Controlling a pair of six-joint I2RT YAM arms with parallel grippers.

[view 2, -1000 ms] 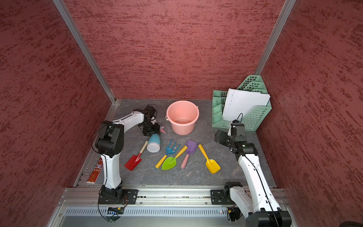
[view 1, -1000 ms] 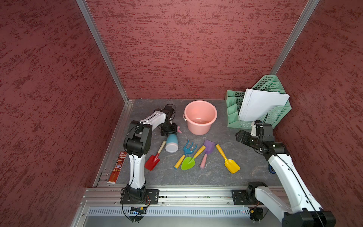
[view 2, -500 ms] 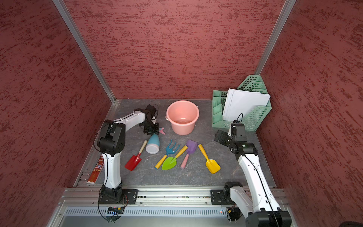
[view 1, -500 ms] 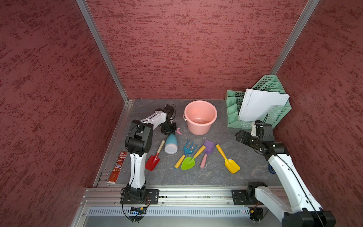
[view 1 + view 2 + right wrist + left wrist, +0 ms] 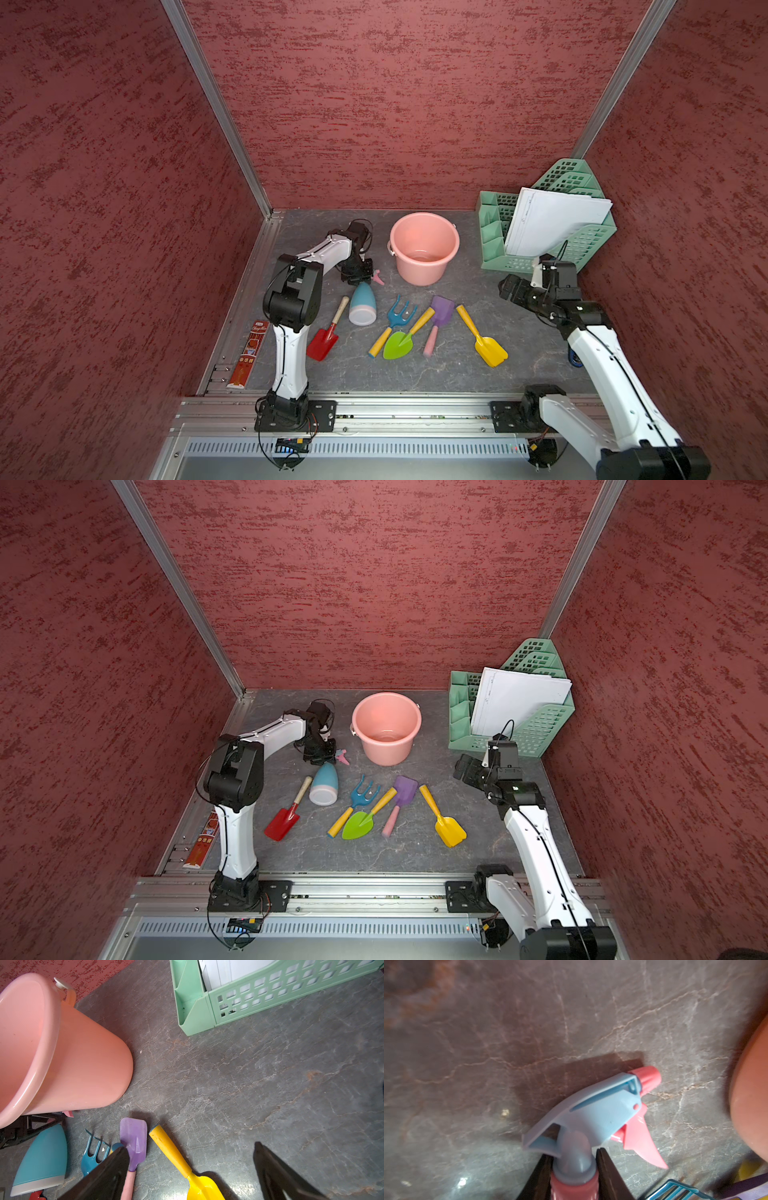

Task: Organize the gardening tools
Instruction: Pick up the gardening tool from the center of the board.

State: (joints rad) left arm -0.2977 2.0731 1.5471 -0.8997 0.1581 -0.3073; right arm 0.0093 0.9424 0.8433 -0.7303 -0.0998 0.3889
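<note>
My left claw [image 5: 574, 1154] is clamped on the spray bottle [image 5: 591, 1113] neck, pink bucket [image 5: 753, 1095] close by. Right claw [image 5: 191, 1146] hangs wide open, yellow scoop [image 5: 172, 1153] near it.

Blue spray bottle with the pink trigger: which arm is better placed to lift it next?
Left. The left arm has its jaws shut on the neck of the blue plastic spray bottle; the right arm holds its jaws open beyond the tools, near the yellow plastic scoop.
</note>
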